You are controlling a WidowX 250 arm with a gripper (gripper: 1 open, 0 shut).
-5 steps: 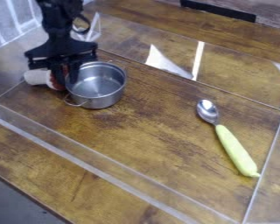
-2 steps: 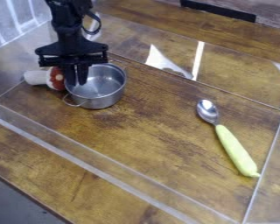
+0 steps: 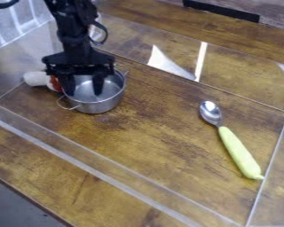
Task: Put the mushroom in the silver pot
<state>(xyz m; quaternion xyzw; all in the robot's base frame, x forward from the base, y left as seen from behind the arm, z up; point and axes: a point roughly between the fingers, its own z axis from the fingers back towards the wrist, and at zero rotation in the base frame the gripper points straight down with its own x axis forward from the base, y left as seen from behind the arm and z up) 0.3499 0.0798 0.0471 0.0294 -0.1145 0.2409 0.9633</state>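
The silver pot (image 3: pixel 95 105) stands on the wooden table at the left, upright, a small handle at its front left. My gripper (image 3: pixel 85 88) hangs straight over it, pointing down, with its black fingers (image 3: pixel 103 86) spread wide across the pot's mouth and nothing between them. The mushroom (image 3: pixel 38 79) lies on its side on the table just left of the pot, cream stem pointing left, its dark red cap partly hidden behind the left finger. It looks free of the gripper.
A silver spoon with a yellow-green handle (image 3: pixel 233 144) lies at the right. A low clear plastic wall (image 3: pixel 109 182) rings the work area, its front edge running diagonally across the near side.
The gripper has moved right, from over the mushroom to over the pot, sunk a little, rolled and opened wide. The mushroom has hardly moved, but the pot has shifted slightly toward the front left.
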